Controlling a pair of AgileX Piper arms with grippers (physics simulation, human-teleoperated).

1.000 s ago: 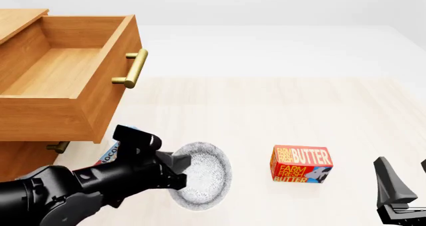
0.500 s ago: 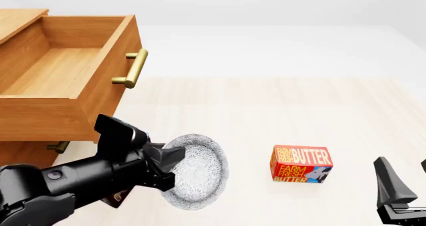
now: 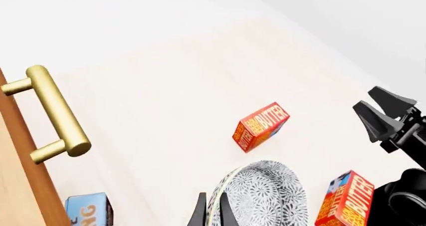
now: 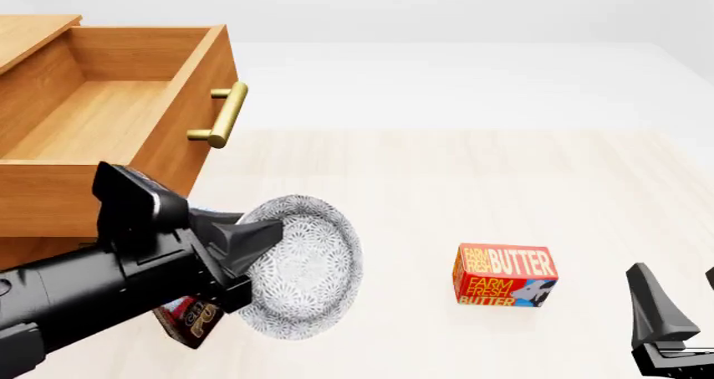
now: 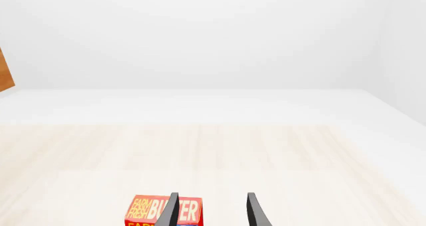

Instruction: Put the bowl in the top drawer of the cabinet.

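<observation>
1. Left gripper is clamped on the rim of the bowl, holding it up on edge off the table, its patterned inside turned toward the butter box side.
2. From the left wrist view the two fingertips pinch the bowl's rim between them, with the bowl's patterned face just beyond.
3. Up and behind that gripper, the top drawer stands pulled out of the cabinet, its wooden inside bare; the bowl hangs below and just in front of the drawer's front corner, not inside it.
4. Its brass handle sticks out above the held bowl.
5. Beneath the left arm, a dark packet lies on the table, partly hidden.
6. Farther out past the bowl, well apart from it, the butter box sits upright on the table.
7. Right gripper hovers near the butter box with its fingers spread and nothing between them.
</observation>
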